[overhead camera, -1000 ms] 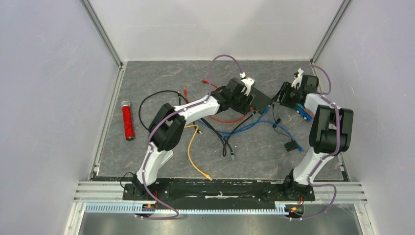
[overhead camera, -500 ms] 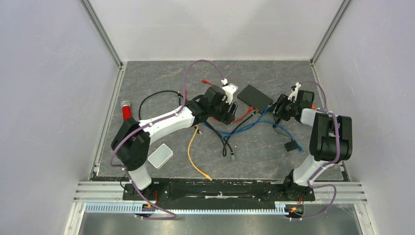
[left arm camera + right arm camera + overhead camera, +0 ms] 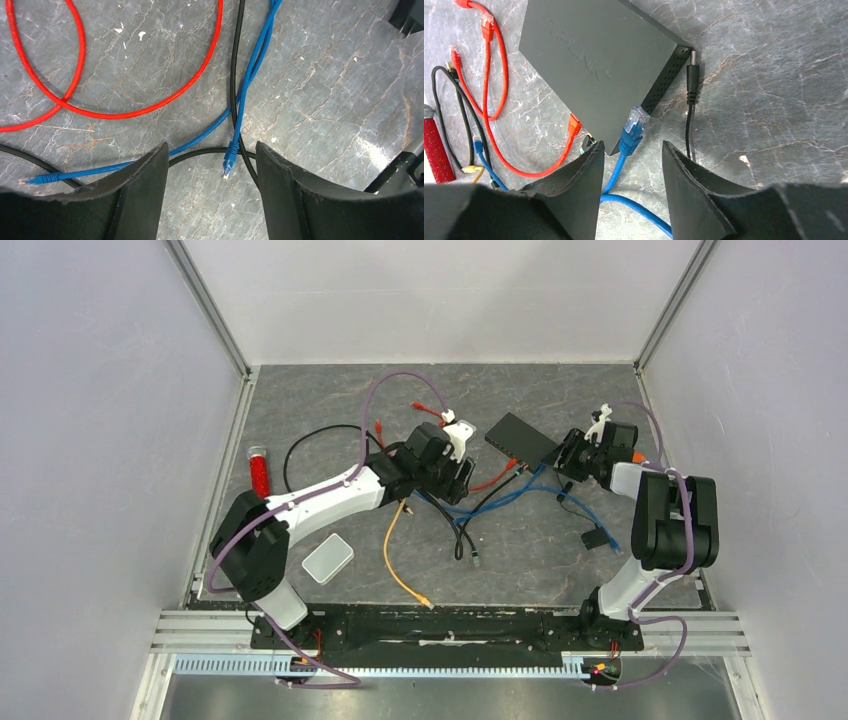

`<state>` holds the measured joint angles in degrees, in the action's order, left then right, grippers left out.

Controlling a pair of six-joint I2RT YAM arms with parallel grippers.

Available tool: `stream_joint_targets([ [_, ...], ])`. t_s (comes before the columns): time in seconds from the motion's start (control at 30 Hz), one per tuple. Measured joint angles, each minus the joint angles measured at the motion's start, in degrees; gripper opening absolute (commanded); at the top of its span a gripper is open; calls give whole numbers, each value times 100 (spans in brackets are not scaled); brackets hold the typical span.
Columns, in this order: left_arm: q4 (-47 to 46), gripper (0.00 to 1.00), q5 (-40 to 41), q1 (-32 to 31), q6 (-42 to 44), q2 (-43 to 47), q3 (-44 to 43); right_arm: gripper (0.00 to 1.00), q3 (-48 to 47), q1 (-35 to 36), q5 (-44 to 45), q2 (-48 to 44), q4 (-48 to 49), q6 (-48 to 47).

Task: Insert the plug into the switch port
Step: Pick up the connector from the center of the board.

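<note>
My right jaws were open on either side of the blue plug (image 3: 633,127) beside the switch (image 3: 594,65). I needed to pinch it square so it went in straight. My left jaws were open and empty.

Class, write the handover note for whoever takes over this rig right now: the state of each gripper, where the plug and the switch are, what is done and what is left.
Left gripper: open, empty, above a loose blue plug lying on the table.
Right gripper: open, fingers either side of the blue cable just behind a second blue plug.
Switch: flat on the table. The second plug lies against its vented side, not in a port.
Done: the right gripper is lined up on the cable. No plug is gripped or inserted yet.
Left: close on the plug, turn it toward a port, push it in.
</note>
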<state>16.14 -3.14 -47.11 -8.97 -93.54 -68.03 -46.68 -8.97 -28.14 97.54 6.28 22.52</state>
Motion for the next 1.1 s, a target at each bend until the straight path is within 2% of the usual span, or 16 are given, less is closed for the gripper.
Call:
stream_joint_targets([
  [0.13,11,69,-4,0,0,125,0,45,109,39,-11,4,197,136],
  [0.37,48,69,0,0,0,282,7,33,133,55,-52,160,627,350],
  [0.5,52,69,2,0,0,328,98,38,197,55,-44,166,769,393],
  [0.67,70,69,2,0,0,402,168,40,258,55,-57,225,975,448],
  [0.73,85,69,2,0,0,446,188,35,258,57,-74,275,1067,461],
  [0.97,103,69,4,0,0,586,210,7,380,39,-157,310,1303,509],
  [1.1,92,69,7,0,0,608,210,2,616,46,-157,109,1333,544],
])
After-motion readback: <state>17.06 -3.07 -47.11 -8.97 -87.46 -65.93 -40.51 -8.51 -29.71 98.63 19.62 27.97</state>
